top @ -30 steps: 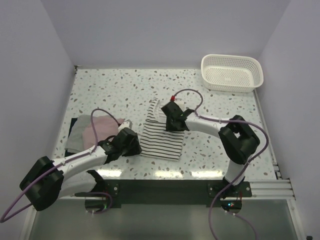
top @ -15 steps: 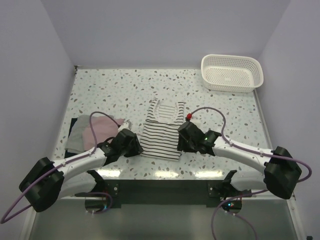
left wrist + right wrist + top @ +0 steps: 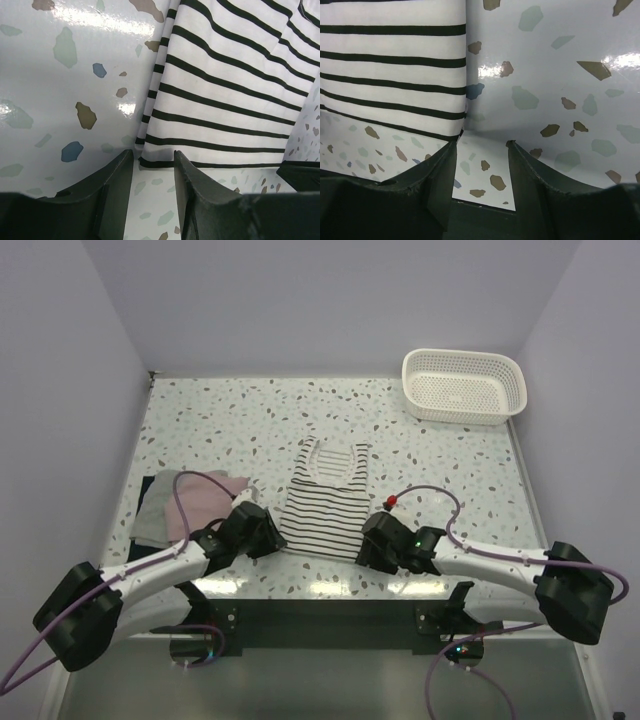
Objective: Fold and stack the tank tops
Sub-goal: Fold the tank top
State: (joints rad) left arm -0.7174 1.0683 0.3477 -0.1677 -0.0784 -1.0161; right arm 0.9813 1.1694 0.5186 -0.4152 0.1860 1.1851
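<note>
The white tank top with thin black stripes (image 3: pixel 322 502) lies flat in the middle of the table, straps at the far end. My left gripper (image 3: pixel 274 543) is low at its near left corner, open. In the left wrist view the striped hem corner (image 3: pixel 150 161) sits right at the gap of my left gripper (image 3: pixel 153 157). My right gripper (image 3: pixel 366 548) is open at the near right corner. In the right wrist view the striped top's corner (image 3: pixel 455 131) touches the left one of the fingertips (image 3: pixel 451 147) of the right gripper (image 3: pixel 482 145). A pink top (image 3: pixel 205 495) lies on a grey top, with a dark one beneath, at the left.
A white lattice basket (image 3: pixel 463 386) stands at the far right corner. The table's front edge and a dark rail (image 3: pixel 330 615) run just behind both grippers. Purple walls close in the left, right and back.
My right arm swung from the striped top's upper part down to its near right corner, its jaws widening. The left gripper narrowed a little at the near left corner. The top now lies flat.
</note>
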